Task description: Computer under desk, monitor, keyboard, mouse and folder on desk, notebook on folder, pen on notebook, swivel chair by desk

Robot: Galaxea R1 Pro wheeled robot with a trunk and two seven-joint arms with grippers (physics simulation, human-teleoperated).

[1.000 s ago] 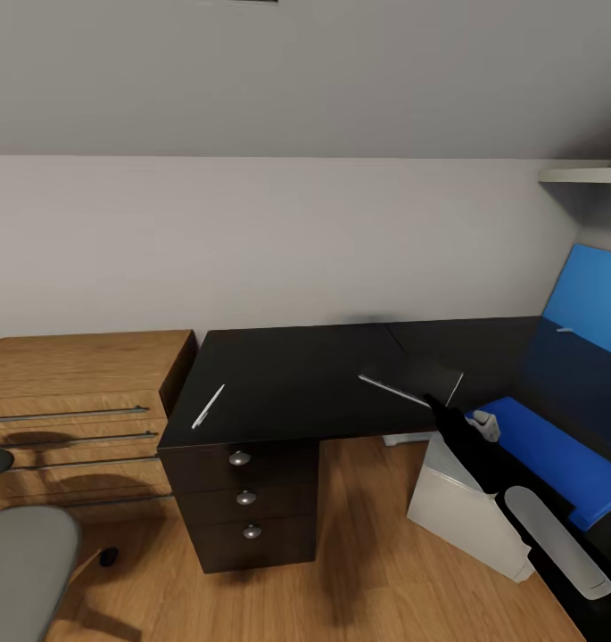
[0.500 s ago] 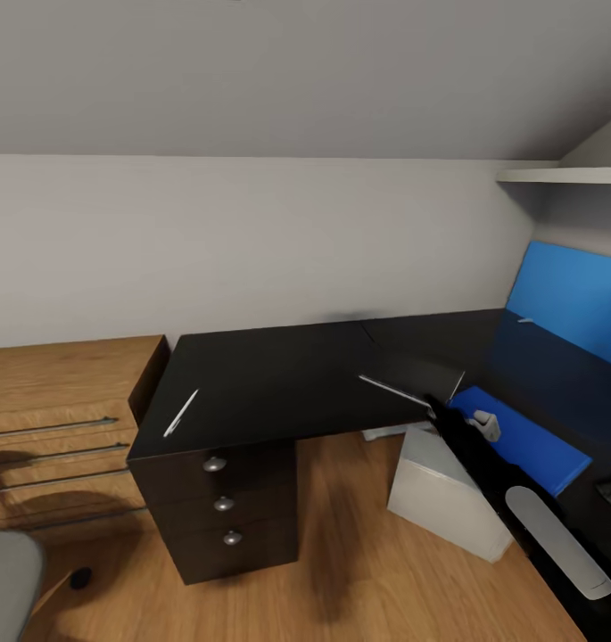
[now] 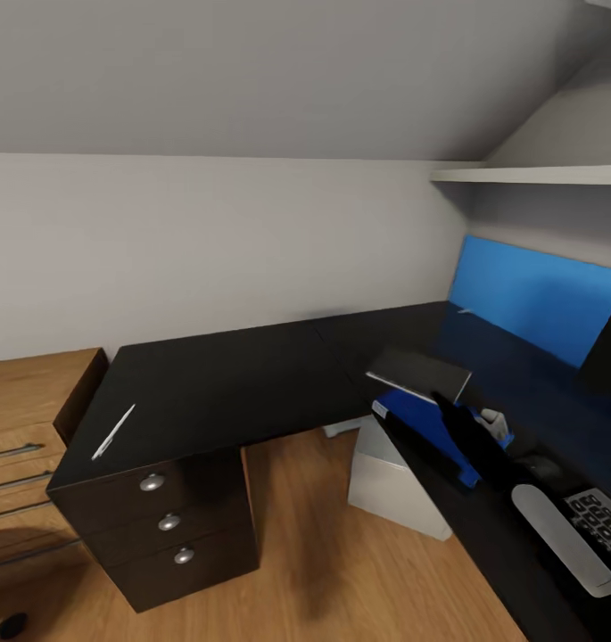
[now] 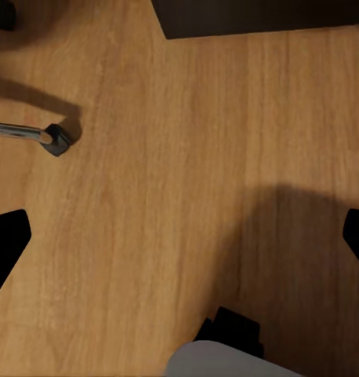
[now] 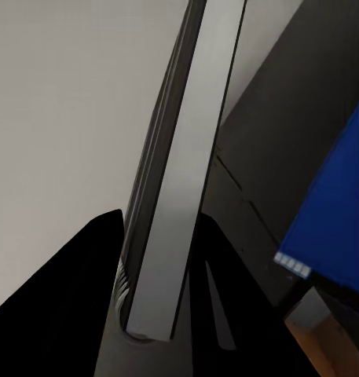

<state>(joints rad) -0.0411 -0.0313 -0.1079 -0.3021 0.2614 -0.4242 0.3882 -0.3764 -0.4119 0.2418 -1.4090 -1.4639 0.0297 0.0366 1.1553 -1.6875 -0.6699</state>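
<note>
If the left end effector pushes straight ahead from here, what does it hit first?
Most likely the bare wooden floor. The chair's caster sits off to one side of that line, though depth is hard to judge.

Your table (image 3: 225,383) has a glossy black top, and its black drawers (image 3: 167,522) carry round silver knobs; the pen (image 3: 113,432) on it is white. The notebook (image 3: 421,373) is dark grey with a pale edge above the bright blue folder (image 3: 421,419), the computer (image 3: 390,486) is light grey, and the keyboard (image 3: 599,526) shows black keys. You see warm wood-grain floor (image 4: 179,188), a blue wall panel (image 3: 537,299), and a light wooden chest (image 3: 28,401).
</note>
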